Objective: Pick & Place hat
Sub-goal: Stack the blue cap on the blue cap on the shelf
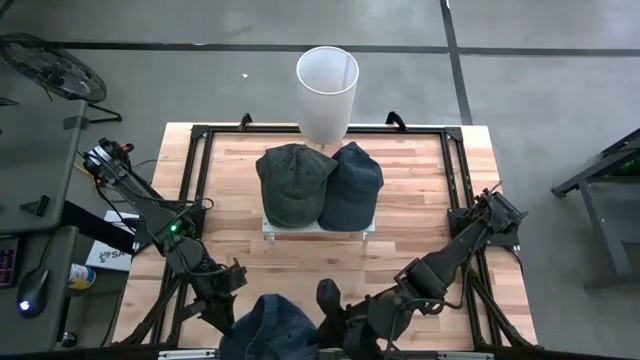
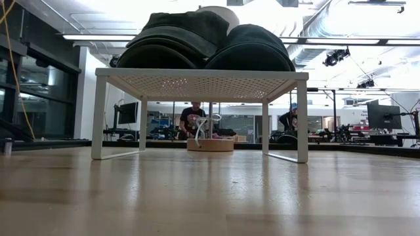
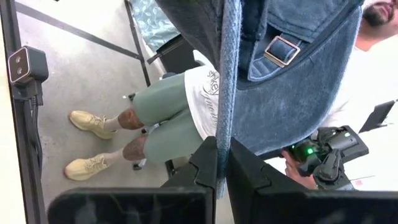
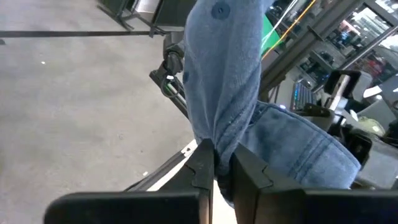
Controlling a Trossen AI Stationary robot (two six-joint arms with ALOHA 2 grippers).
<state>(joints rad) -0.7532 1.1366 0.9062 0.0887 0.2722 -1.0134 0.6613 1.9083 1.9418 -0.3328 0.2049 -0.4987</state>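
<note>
A blue denim cap [image 1: 268, 325] hung at the six o'clock edge of the wooden table [image 1: 300, 260], held up between both arms. The left gripper [image 3: 222, 163] was clamped on the cap's fabric edge, its two dark fingers [image 3: 202, 165] pressed together with the cloth pinched between them; the cap's strap and metal buckle [image 3: 281, 50] showed just past the fingers. The right gripper [image 4: 219, 163] was likewise clamped on the cap, its fingers squeezing a fold of the blue cloth. In the high view the left gripper sat at about nine o'clock of the cap and the right gripper at about three o'clock of it.

Toward twelve o'clock from the cap, well apart, a small white rack [image 1: 318, 229] stood near the table's middle, carrying a dark green cap [image 1: 292, 180] and a dark blue cap [image 1: 352, 185] side by side, touching. A white bucket [image 1: 327, 92] stood at twelve o'clock of the rack, at the table's far edge. A person's legs in green shorts [image 3: 163, 115] showed beyond the table.
</note>
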